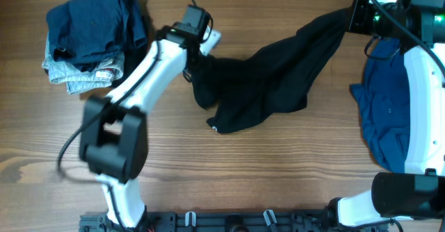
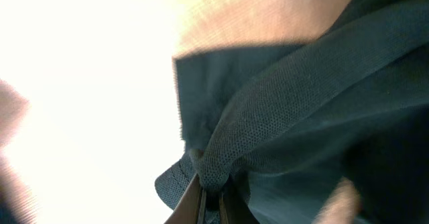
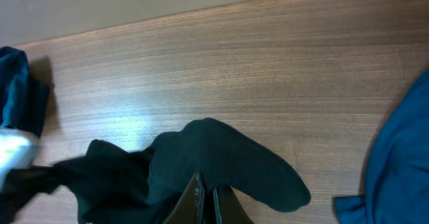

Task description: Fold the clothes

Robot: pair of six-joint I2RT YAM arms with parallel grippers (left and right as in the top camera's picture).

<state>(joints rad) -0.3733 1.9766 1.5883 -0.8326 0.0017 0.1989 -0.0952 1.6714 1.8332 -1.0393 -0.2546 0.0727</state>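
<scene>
L gripper (image 2: 213,196) (+R gripper (image 3: 205,192)) pinch shirt (image 1: 278,69).

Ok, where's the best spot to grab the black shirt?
Pinch a bunched edge from above, since the black shirt is limp, with no stiff part. The left end effector and right end effector are each shut on one end; the loose lower corner is free.

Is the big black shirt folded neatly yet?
Not folded. The large black soft-fabric shirt is stretched out and crumpled over the wooden table, pinched between the shut left pincer and the shut right pincer.
</scene>
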